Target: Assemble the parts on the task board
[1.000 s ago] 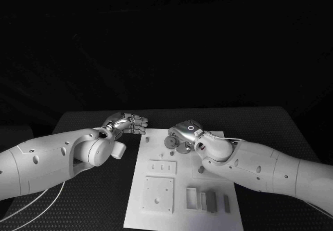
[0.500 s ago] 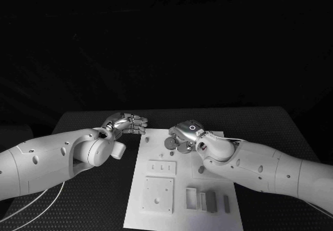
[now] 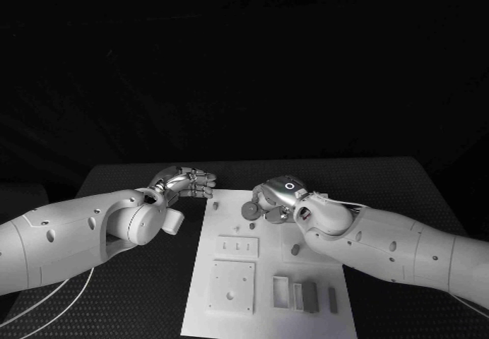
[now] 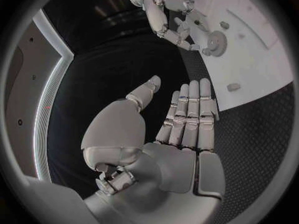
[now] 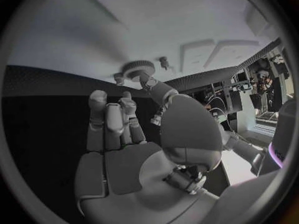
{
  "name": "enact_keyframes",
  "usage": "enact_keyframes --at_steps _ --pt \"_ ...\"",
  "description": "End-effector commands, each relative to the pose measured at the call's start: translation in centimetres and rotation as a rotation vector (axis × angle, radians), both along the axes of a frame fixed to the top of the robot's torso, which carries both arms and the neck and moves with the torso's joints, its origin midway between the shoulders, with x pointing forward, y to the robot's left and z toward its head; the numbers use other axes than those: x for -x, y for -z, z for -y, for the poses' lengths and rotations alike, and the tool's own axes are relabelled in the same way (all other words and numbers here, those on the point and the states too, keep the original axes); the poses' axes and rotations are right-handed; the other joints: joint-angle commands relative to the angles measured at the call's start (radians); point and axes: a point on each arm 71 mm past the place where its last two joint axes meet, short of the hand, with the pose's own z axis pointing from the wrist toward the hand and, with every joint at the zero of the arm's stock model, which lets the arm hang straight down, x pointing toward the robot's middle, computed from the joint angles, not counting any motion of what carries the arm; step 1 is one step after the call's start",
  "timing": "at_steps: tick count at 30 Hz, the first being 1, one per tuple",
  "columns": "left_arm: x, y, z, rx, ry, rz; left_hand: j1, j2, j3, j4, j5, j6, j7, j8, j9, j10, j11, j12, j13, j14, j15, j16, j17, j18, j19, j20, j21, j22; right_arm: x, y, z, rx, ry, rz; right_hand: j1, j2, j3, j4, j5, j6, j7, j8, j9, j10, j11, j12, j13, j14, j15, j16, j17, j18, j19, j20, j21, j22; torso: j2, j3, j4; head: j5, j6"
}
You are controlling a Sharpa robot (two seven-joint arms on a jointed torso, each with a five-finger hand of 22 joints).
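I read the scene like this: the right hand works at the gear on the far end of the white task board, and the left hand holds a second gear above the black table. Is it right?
Not quite. The left hand holds nothing: the left wrist view shows its fingers straight and its palm bare above the black table. The rest stands: the right hand is at the gear on the far end of the task board.

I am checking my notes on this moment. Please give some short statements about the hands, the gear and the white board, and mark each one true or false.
1. The left hand holds a gear. False: it holds nothing, its fingers straight, over the black table.
2. The right hand is at the far end of the white board. True.
3. A gear lies on the board by the right hand's fingers. True.
4. The left hand rests on the white board. False: it is beside the board.
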Motion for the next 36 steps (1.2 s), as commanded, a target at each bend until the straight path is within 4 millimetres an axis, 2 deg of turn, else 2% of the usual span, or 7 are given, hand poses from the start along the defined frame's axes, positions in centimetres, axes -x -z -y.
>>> enact_keyframes --at_steps 1,5,8,18,24,30,36 --pt "0.0 -0.2 -0.2 0.007 0.004 0.008 -0.002 -0.003 -0.003 -0.002 0.003 -0.005 -0.002 -0.006 0.002 0.002 0.006 -0.005 0.001 -0.001 0.009 -0.005 0.002 0.017 -0.007 0.000 -0.007 0.001 -0.3 -1.9 1.6 -0.154 -0.008 -0.009 0.001 0.008 -0.004 0.002 0.000 0.003 0.004 0.005 0.000 -0.003 0.000 0.001 -0.002 -0.001 -0.003 -0.001 -0.004 0.044 -0.004 0.001 -0.003 0.014 -0.001 0.0005 -0.0036 0.000 0.008" --pt "-0.1 -0.1 -0.5 0.003 0.018 0.008 -0.001 0.000 -0.002 -0.001 0.004 0.004 -0.009 0.000 0.005 0.029 -0.004 0.008 0.009 0.001 0.009 -0.007 0.005 0.017 -0.006 0.000 -0.008 0.003 0.1 -3.3 3.6 -0.244 -0.068 -0.069 0.003 0.007 -0.007 -0.004 0.000 0.006 0.011 0.008 0.000 -0.006 0.006 0.000 -0.003 -0.010 0.000 -0.005 -0.015 0.044 -0.006 0.001 -0.004 0.014 -0.003 0.0023 -0.0095 -0.001 0.014" --pt "-0.1 -0.2 -0.8 0.008 0.023 0.016 -0.002 0.006 -0.003 0.001 0.003 0.014 -0.018 0.005 0.008 0.058 -0.019 0.021 0.017 0.012 0.006 -0.004 0.010 0.019 0.002 -0.002 -0.004 0.006 0.5 -4.3 5.6 -0.310 -0.084 -0.123 0.008 0.017 -0.010 -0.011 0.000 0.018 0.018 0.015 0.001 -0.005 0.013 0.008 0.000 0.012 0.007 0.003 0.009 0.044 0.000 -0.001 0.000 0.015 -0.007 0.0056 -0.0185 0.003 0.019" --pt "-1.0 -0.1 -1.6 0.005 0.014 0.031 0.001 0.013 -0.004 -0.004 0.003 0.033 -0.032 0.013 0.012 0.037 -0.008 0.002 0.013 0.012 0.005 -0.012 0.017 0.017 0.001 -0.003 -0.009 0.009 0.1 -4.1 12.4 -0.322 -0.028 -0.221 -0.002 -0.008 -0.018 -0.007 0.000 0.028 0.019 0.022 0.001 -0.020 0.015 0.010 0.002 -0.027 0.011 -0.003 -0.023 0.044 -0.014 0.006 -0.005 0.016 -0.023 0.0185 -0.0410 -0.002 0.028" --pt "-1.4 -0.1 -1.9 0.003 0.011 0.038 0.003 0.021 -0.003 -0.006 0.003 0.057 -0.049 0.023 0.017 0.042 -0.012 0.002 0.015 0.013 0.004 -0.016 0.021 0.017 0.002 -0.004 -0.011 0.011 -0.1 -3.2 15.0 -0.299 0.020 -0.259 -0.002 -0.025 -0.019 -0.004 0.000 0.022 0.017 0.019 -0.001 -0.029 0.013 0.009 0.002 -0.047 0.010 -0.007 -0.037 0.044 -0.022 0.010 -0.008 0.016 -0.028 0.0286 -0.0465 0.000 0.026" --pt "-1.4 0.0 -1.8 0.003 0.015 0.036 0.002 0.021 -0.004 -0.007 0.003 0.056 -0.049 0.020 0.016 0.039 -0.013 -0.001 0.014 0.014 0.004 -0.017 0.022 0.016 0.002 -0.004 -0.011 0.011 -0.2 -1.4 17.4 -0.275 0.082 -0.295 -0.005 -0.039 -0.022 0.002 0.000 0.017 0.016 0.019 -0.003 -0.039 0.012 0.007 0.001 -0.072 0.009 -0.012 -0.055 0.044 -0.032 0.015 -0.012 0.017 -0.032 0.0330 -0.0507 -0.006 0.026" --pt "-1.4 0.1 -1.5 0.004 0.017 0.034 0.001 0.018 -0.006 -0.008 0.003 0.050 -0.042 0.014 0.013 0.034 -0.010 -0.006 0.013 0.015 0.003 -0.019 0.025 0.016 0.003 -0.005 -0.013 0.012 -0.2 -0.1 17.7 -0.265 0.097 -0.324 -0.005 -0.047 -0.025 0.006 0.000 0.007 0.017 0.015 -0.005 -0.050 0.013 0.004 0.000 -0.095 0.010 -0.017 -0.070 0.044 -0.043 0.019 -0.016 0.017 -0.030 0.0350 -0.0509 -0.005 0.022"
